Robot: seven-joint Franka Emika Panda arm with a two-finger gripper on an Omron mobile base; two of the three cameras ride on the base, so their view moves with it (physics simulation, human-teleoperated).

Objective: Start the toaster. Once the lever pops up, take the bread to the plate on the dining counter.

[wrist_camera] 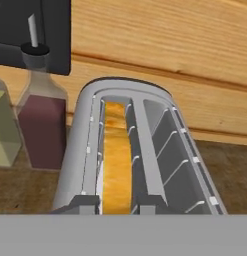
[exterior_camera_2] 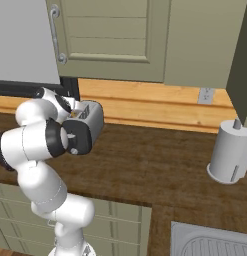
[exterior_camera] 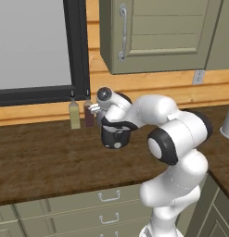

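Wood-plank wall runs behind a dark wooden table [exterior_camera: 41, 157], with grey-green cabinets above and drawers below.

Left base view: my arm rises from the lower right and folds back toward the wall. My wrist covers the toaster, so only a dark rounded bit of its end panel [exterior_camera: 112, 139] shows under my hand. Two bottles stand at the wall just left of it: a pale yellow-green bottle [exterior_camera: 74, 115] and a dark red bottle [exterior_camera: 89, 112], side by side. My end effector is hidden behind my own wrist.

Right base view: toaster [exterior_camera_2: 85, 127] sits on the table near the wall, black end panel facing the camera, round grey dial [exterior_camera_2: 74, 136] visible on it. My forearm crosses in front of its left side. A grey paper-towel holder [exterior_camera_2: 229, 152] stands well apart to the right; a sink corner [exterior_camera_2: 210, 242] is at the lower right.

Hand view: looking down into the slots. Bread [wrist_camera: 116, 165] stands upright in the left slot, yellow-tan crust up; right slot holds only wire guides. Both bottles are left of the toaster. End effector state: cannot tell, fingertips not distinguishable.
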